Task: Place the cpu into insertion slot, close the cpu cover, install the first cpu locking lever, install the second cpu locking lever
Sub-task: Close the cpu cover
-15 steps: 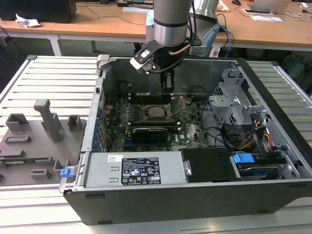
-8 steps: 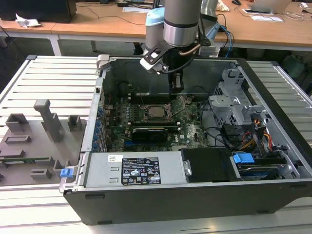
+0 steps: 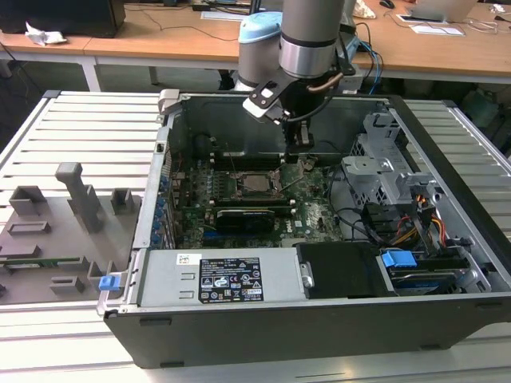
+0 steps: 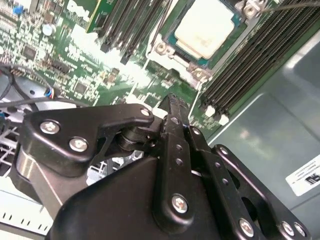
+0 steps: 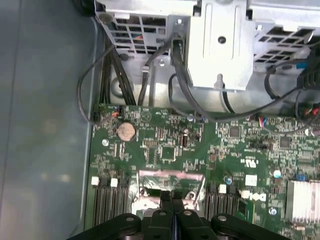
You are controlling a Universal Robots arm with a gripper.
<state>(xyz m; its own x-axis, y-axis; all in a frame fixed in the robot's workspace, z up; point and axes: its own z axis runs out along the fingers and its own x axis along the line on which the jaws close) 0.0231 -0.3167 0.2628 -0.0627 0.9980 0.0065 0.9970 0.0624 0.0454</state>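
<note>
Fingers (image 5: 165, 200) pressed together, empty, hover near the cpu (image 4: 205, 27); I judge it seated, so the locking step demands a precise push.

One arm (image 3: 307, 40) carrying one gripper (image 3: 300, 145) with two fingers (image 5: 164, 199). One open case (image 3: 279, 335) holding one motherboard (image 3: 315, 215). On the board are one cpu (image 3: 255, 182), one black graphics card (image 3: 247, 217), one coin battery (image 5: 126, 131) and one finned heatsink (image 5: 302, 200). There are two banks of memory slots (image 5: 107, 202), one on each side of the cpu. One labelled power supply (image 3: 223, 279) lies along the case's near edge. Two blue tabs (image 3: 109, 281) (image 3: 398, 259). One grey tray (image 3: 44, 243) sits beside the case.
</note>
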